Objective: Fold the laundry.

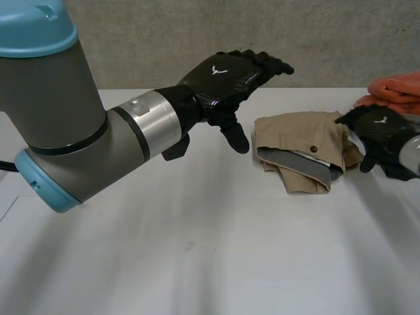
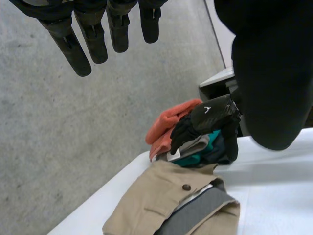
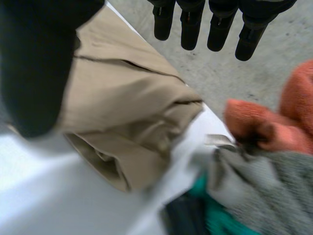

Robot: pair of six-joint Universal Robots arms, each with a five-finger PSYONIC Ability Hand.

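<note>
Tabletop, white and bare across its near part, with no cloth spread out on it. Over its left side the left arm reached in, and the left hand was raised clear of the surface. Its fingers were straight and slightly apart, the thumb hung down, and nothing was held.

Toward the right, past mid-table, lay a pair of khaki trousers, loosely bunched together. A button and a strip of grey lining showed at the open end. By the look of the layers, this piece was judged not yet folded.

The right hand hovered at the right edge of the trousers. Its fingers were straight and side by side, holding nothing; whether they touched the cloth could not be told.

Just beside the trousers, farther to the right, sat a loose heap. It held a grey cloth, a teal cloth and something dark underneath, with an orange towel at the far side. None of these showed clean fold lines.

Beyond the table stood a plain grey wall.

As a judgement, the trousers were still to be folded, and the heap made up the remaining work, with no next piece yet picked up.
</note>
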